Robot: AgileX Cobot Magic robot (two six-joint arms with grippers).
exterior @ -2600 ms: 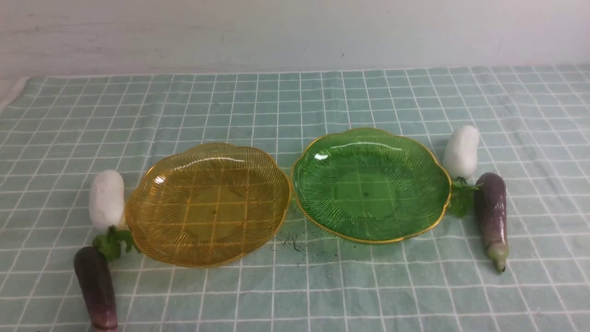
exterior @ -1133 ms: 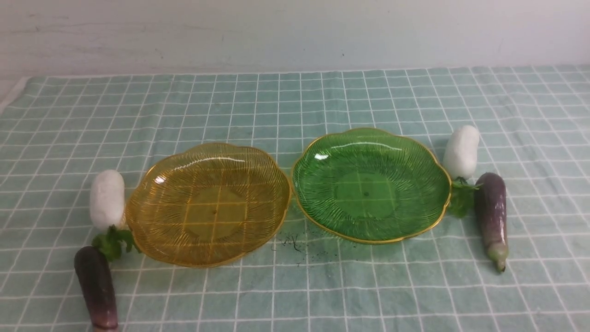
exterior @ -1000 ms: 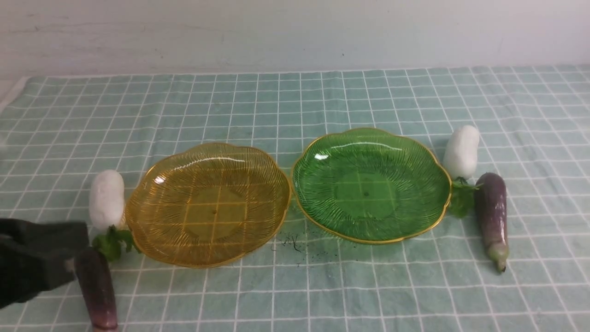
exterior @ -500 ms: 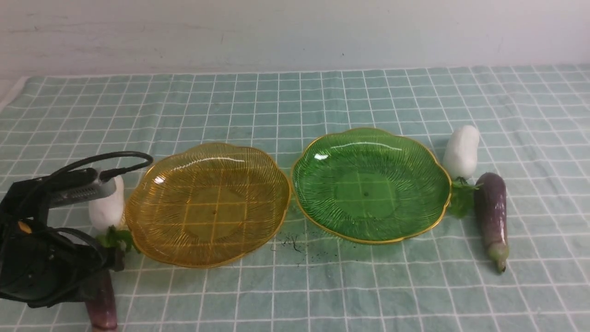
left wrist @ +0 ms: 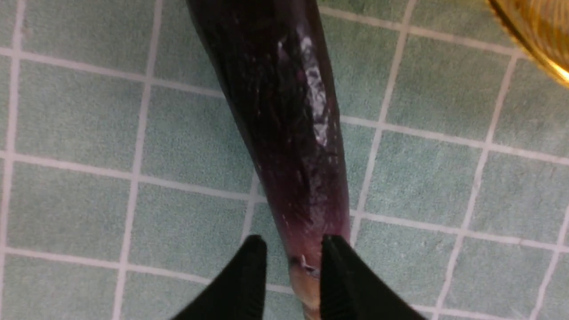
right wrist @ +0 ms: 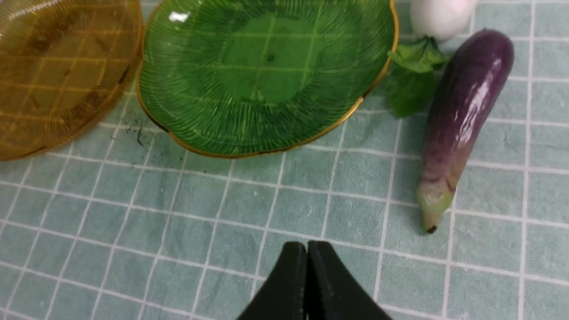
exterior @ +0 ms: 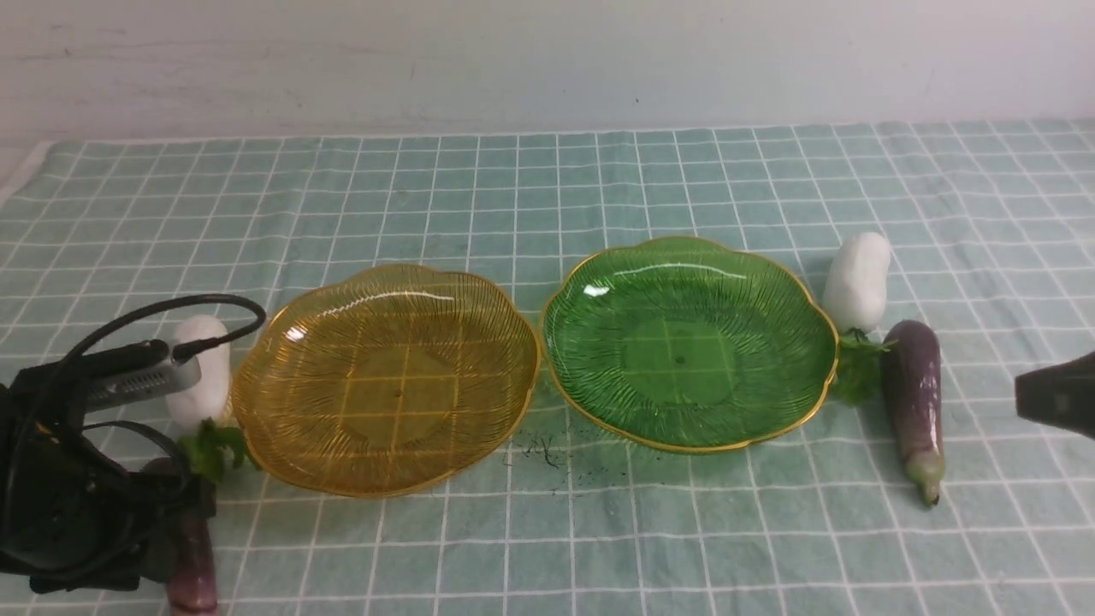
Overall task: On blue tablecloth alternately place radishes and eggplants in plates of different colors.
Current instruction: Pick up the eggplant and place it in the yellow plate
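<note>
On the blue tablecloth (exterior: 547, 188) an amber plate (exterior: 385, 376) and a green plate (exterior: 689, 342) sit side by side, both empty. One radish (exterior: 205, 376) lies left of the amber plate, and an eggplant (exterior: 192, 569) lies in front of it, partly hidden by my left arm (exterior: 77, 505). In the left wrist view my left gripper (left wrist: 293, 242) is open a little, its fingers on either side of that eggplant's (left wrist: 284, 111) pale narrow end. The other radish (exterior: 855, 281) and eggplant (exterior: 914, 406) lie right of the green plate. My right gripper (right wrist: 307, 243) is shut and empty above bare cloth near that eggplant (right wrist: 462, 120).
Dark crumbs (exterior: 547, 453) speckle the cloth in front of the gap between the plates. A pale wall (exterior: 547, 60) runs behind the cloth's far edge. The left arm's cable (exterior: 171, 308) loops above the left radish. The right arm (exterior: 1056, 395) just pokes in at the right edge.
My left arm came in from the left and settled over the near-left eggplant, and its jaws have parted. The right arm's tip has appeared at the right edge. Vegetables and plates have not moved.
</note>
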